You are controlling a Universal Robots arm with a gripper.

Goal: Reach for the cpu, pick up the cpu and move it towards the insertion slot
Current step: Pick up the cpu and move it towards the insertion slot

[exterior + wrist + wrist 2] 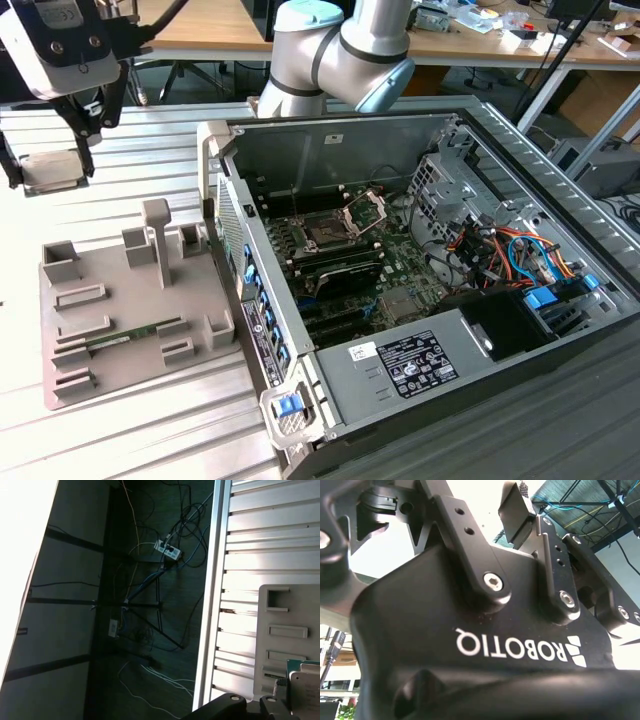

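The fingers [88, 145] are closed to the width of the cpu [48, 170] and grip it by two opposite edges, held flat and clear of the counter [150, 435]. That edge grip looks like the weak point, because a thin chip pinched at its rim can tilt or slide out if the arm swings sharply.

Just below the fingers sits the grey fixture tray [135, 300], with a memory stick [130, 332] lying in it. Well apart from the fingers, towards the exterior view's right, the insertion slot [325, 232] lies inside the computer case [420, 130], its hinged frame [365, 208] standing open. The case's near wall [232, 215] rises between fingers and slot (a low path would clip it), and a chip arriving skewed could harm the socket.

Where the pads meet the chip is hard to make out, and one finger is cut off at the picture's edge. In the first wrist view the cpu [306, 682] is cropped at a corner.
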